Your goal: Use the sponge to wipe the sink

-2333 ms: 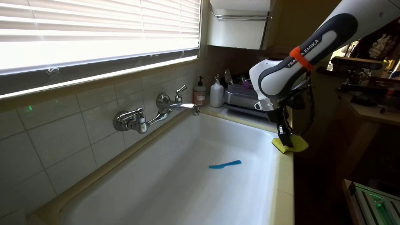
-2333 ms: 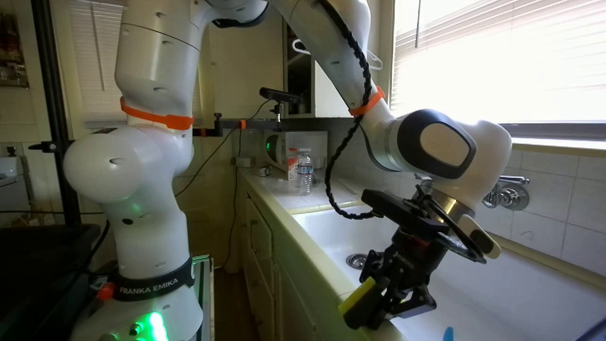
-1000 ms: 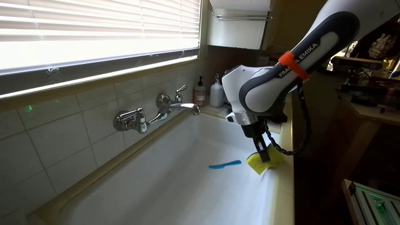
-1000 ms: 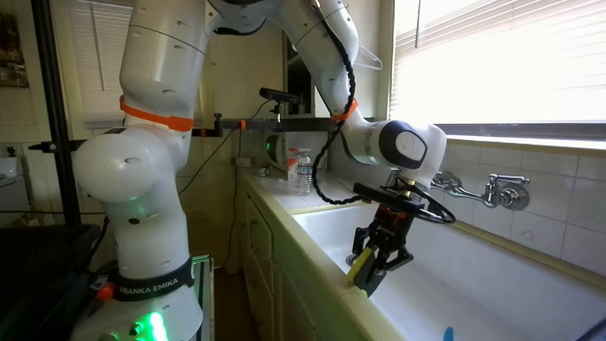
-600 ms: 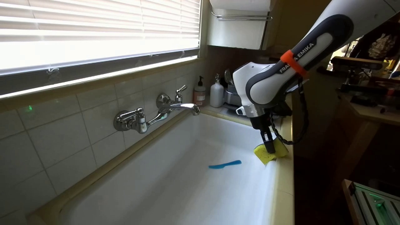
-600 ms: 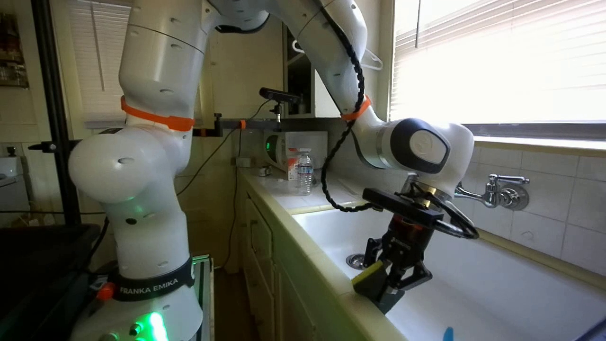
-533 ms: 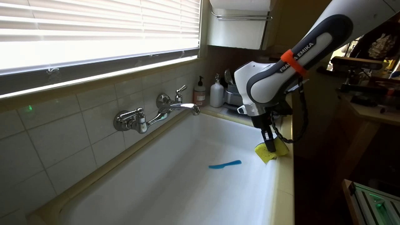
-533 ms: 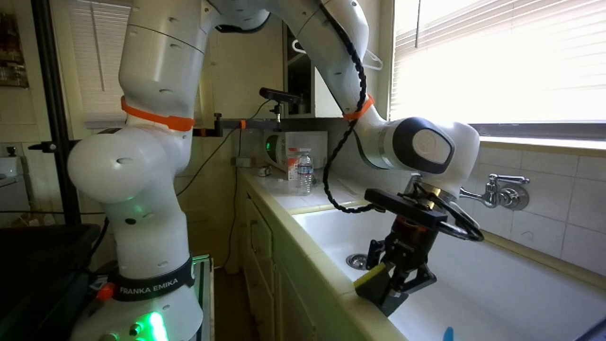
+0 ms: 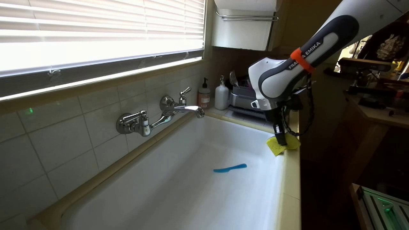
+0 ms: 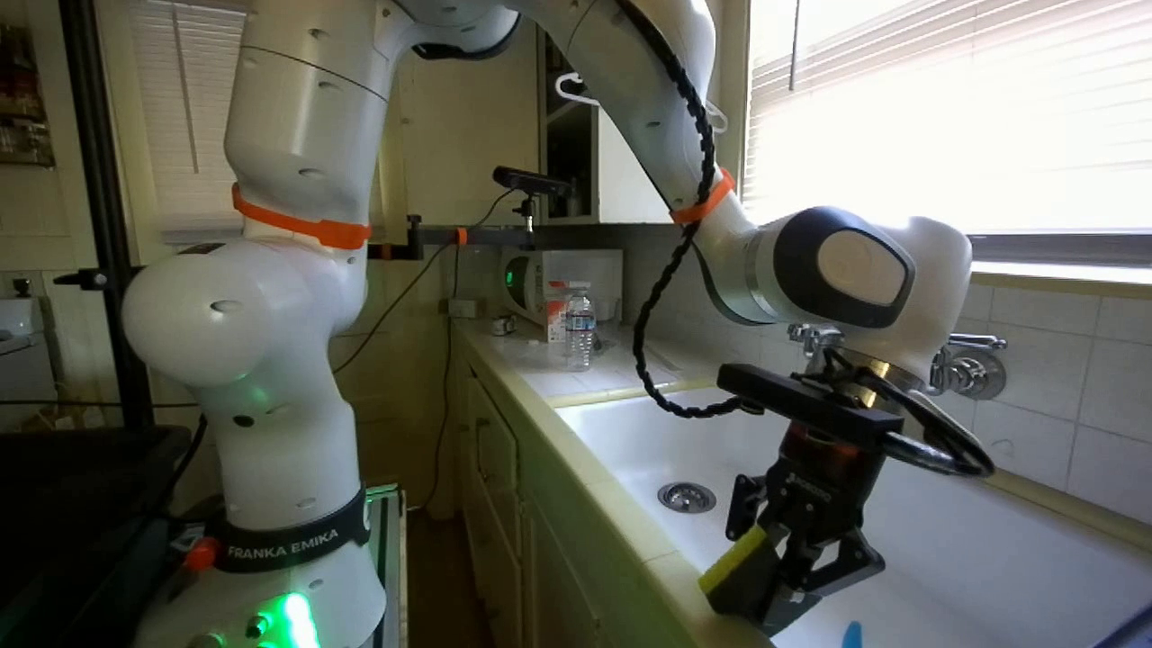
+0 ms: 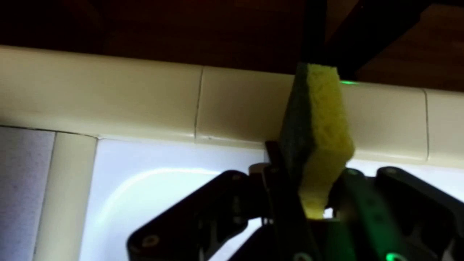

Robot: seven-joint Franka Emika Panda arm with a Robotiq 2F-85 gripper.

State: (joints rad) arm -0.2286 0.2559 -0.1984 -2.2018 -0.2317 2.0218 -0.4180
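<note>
My gripper [image 9: 281, 142] is shut on the yellow sponge [image 9: 274, 147] with its dark green layer. In the exterior views, the sponge [image 10: 734, 560] is at the sink's front edge, over the cream rim and the upper inner wall; firm contact is hard to tell. The gripper [image 10: 763, 614] points down and is tilted. In the wrist view the sponge [image 11: 329, 108] stands between the fingers [image 11: 311, 166] and sticks out across the rim. The white sink [image 9: 191, 191] also shows in an exterior view [image 10: 945, 567] and the wrist view [image 11: 145, 206]. The chrome faucet [image 9: 188, 109] is on the tiled wall.
A blue knife-shaped item [image 9: 230, 168] lies on the sink floor. The drain [image 10: 687, 497] shows in an exterior view. Two pump bottles [image 9: 221, 95] and a grey dish rack [image 9: 244, 99] stand behind the sink end. The cream rim [image 9: 290, 191] borders the sink.
The gripper and sponge went down into the sink along the front wall by a second ago. Since then they have moved up and back along the rim towards the dish-rack end, sponge still held.
</note>
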